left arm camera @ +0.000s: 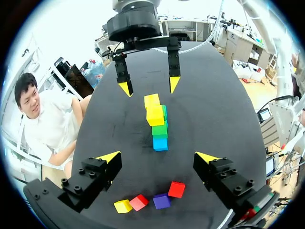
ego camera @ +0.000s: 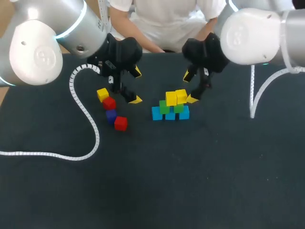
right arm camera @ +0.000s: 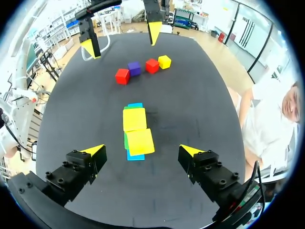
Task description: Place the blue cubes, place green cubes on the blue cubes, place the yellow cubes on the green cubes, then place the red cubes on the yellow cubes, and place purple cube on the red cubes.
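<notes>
Both claws are hanging released and empty above the table (ego camera: 200, 181): the left claw (ego camera: 136, 86) is hovering just beside the loose cubes, and the right claw (ego camera: 189, 88) is hovering just behind the stack (ego camera: 170, 107). The stack is sitting mid-table, with blue cubes (ego camera: 157, 113) at the base, green cubes (ego camera: 164, 107) on them and two yellow cubes (ego camera: 171, 98) on top. A loose yellow cube (ego camera: 102, 94), a red cube (ego camera: 109, 103), the purple cube (ego camera: 111, 115) and a second red cube (ego camera: 120, 123) are lying in a line to its left, possibly touching; the views are not settling that. The step in hand is probably a pick from that line by the left claw. It is worth coming straight down with the jaws spanning one cube's free sides, so no neighbour is getting nudged, then releasing low and square over the stack
</notes>
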Available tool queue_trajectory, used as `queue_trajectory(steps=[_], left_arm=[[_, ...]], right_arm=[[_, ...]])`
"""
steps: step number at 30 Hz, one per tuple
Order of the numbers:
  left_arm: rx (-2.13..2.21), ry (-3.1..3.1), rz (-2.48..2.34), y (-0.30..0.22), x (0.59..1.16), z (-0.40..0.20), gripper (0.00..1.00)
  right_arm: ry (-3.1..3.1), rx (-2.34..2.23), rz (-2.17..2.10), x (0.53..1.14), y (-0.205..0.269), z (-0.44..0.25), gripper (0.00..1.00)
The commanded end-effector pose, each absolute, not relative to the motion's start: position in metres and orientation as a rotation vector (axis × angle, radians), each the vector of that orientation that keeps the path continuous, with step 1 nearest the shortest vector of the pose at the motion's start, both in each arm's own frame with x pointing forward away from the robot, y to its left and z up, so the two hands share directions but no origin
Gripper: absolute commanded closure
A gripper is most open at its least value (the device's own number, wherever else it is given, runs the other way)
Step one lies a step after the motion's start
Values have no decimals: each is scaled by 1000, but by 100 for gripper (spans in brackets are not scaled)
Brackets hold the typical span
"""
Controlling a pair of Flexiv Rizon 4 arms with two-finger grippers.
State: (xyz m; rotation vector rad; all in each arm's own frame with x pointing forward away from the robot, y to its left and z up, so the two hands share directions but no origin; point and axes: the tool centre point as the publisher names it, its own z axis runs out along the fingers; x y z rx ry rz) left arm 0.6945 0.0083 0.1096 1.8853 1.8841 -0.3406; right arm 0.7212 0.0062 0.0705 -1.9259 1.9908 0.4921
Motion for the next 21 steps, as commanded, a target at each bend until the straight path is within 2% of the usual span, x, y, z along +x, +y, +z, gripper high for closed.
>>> queue_trajectory(steps=[1,21], left_arm=[[1889,1887,-341,8,696,110,0],[1889,1887,-341,8,696,110,0]], right_arm=[[1966,-1896,519,716,-3,74,0],[1935,-1737,650,711,-27,78,0]])
